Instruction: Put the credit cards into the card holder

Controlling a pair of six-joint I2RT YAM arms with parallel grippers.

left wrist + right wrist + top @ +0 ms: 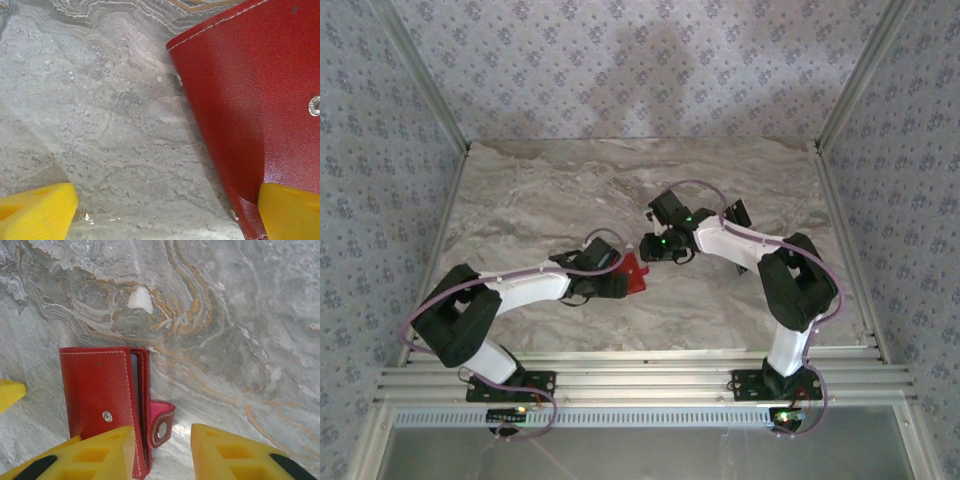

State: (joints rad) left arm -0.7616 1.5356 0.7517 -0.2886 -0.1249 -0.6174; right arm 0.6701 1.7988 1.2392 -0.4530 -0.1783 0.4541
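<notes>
My right hand [162, 435] is open: its yellow fingers are parted and clamp nothing, and bare tabletop [240, 340] shows in the gap. Just past that gap lies the loose red tab [161, 422] of the card holder [97, 390]. The holder's folded body lies left of the gap, its near edge under that hand's left finger; whether the two touch I cannot tell.

My left hand [167, 200] is spread wide and grips nothing. One finger overlaps the holder's near corner and the other is well apart from it over bare marble.

The holder lies flat and folded with its tab unfastened. A thin grey sliver shows between its flaps, but whether any credit cards sit inside I cannot tell.

I judge the job still at an early stage, and the step in hand is to bring my right hand in to the holder's tab while the left stays at the holder. To do it well I would keep the left hand steady and bring the right in to the tab side, so no finger drags the cover.

From above, the holder lies between the two hands, near the tabletop's middle, with open marble beyond.
</notes>
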